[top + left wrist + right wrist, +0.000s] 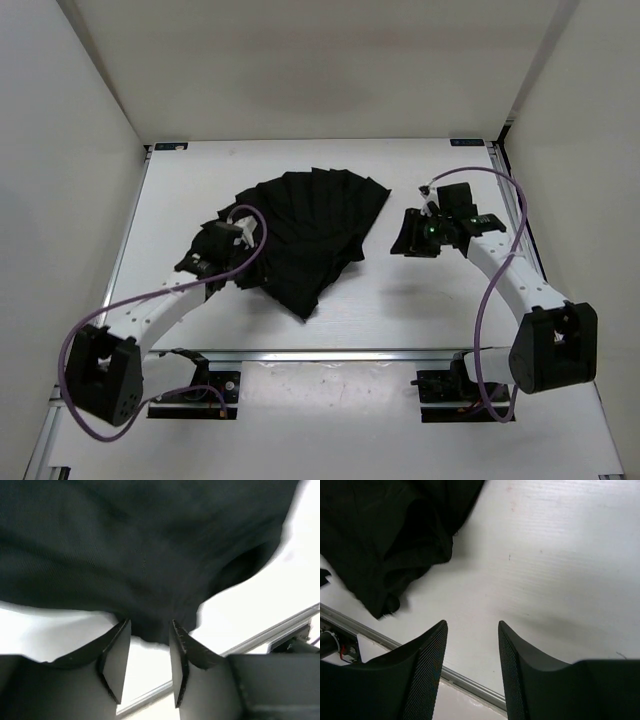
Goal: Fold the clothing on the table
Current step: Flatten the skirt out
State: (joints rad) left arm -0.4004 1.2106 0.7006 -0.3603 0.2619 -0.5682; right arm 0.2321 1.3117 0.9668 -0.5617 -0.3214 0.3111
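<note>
Top view from above and behind: the clothing (310,235), a black pleated garment, lies fanned out on the white table (400,310), left of centre, its pleats spreading toward the far side and narrowing to a point near the front edge. The left gripper (210,250) sits at the garment's left edge, over the fabric. The right gripper (410,240) hovers over bare table just to the right of the garment, apart from it. Left wrist view: dark, blurred fabric fills the upper frame. The left gripper's two fingers stand parted with white table showing in the gap, and a hem of the fabric reaches down to the fingertips without being pinched, so nothing looks held. Right wrist view: the right gripper's jaws are partly open and hold nothing, with bare table beneath them and a rumpled edge of the garment off to the upper left. Judging by its slack drape and soft creases, the fabric is light and limp. It should bunch and sag when lifted, and the pleats may slide apart. The sensible hold is a pinch on a hem or corner at the outer edge, one on each side, rather than on the loose middle.
</note>
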